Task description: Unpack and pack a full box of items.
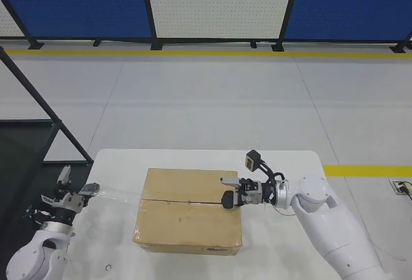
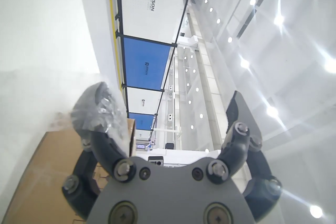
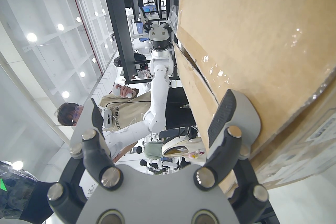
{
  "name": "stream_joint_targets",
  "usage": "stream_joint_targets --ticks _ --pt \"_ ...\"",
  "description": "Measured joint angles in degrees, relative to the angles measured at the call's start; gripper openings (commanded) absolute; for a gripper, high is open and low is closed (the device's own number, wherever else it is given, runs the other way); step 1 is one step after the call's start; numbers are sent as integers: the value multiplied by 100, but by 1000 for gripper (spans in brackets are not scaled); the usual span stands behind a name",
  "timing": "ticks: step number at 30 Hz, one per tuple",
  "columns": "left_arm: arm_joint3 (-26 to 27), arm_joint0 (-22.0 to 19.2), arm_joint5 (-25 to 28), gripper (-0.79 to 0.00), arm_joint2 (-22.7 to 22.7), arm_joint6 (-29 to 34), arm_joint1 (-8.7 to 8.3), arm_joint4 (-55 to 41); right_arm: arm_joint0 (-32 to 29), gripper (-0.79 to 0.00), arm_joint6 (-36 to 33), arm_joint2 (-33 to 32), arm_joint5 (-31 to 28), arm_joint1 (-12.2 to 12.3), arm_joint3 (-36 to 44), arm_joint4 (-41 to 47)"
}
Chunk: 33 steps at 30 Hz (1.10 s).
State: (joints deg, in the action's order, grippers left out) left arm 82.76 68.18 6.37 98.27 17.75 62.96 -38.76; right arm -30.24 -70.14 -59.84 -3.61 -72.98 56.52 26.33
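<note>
The cardboard box (image 1: 190,217) sits in the middle of the white table (image 1: 289,164), its two top flaps shut and meeting at a seam (image 1: 185,202) that runs across the lid. A strip of clear tape (image 1: 118,195) stretches from the box's side edge out over the table to the left gripper (image 1: 77,183). In the left wrist view that gripper (image 2: 168,107) stands wide open, with the crumpled tape (image 2: 111,110) clinging to one finger and the box (image 2: 44,159) just beyond it.

The right gripper (image 1: 226,191) is at the opposite edge of the lid, by the seam. Its wrist view shows the fingers (image 3: 231,114) spread wide, one lying on the box top (image 3: 257,25) beside the seam and the other out in the air, gripping nothing.

Around the table the floor (image 1: 212,98) is pale grey with a yellow line (image 1: 212,52) across it. Blue and white partition panels (image 1: 80,17) close off the far side, and a black frame (image 1: 31,91) stands beside the table.
</note>
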Motion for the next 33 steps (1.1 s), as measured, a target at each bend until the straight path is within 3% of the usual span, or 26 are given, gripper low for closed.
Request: stream_joint_targets --ticks 13,33 --pt "1356 322 -139 0 441 -10 -26 40 171 0 -80 177 -148 -83 -306 123" --pt "2720 277 -355 0 345 -21 -26 578 133 0 10 175 -274 -93 -385 117"
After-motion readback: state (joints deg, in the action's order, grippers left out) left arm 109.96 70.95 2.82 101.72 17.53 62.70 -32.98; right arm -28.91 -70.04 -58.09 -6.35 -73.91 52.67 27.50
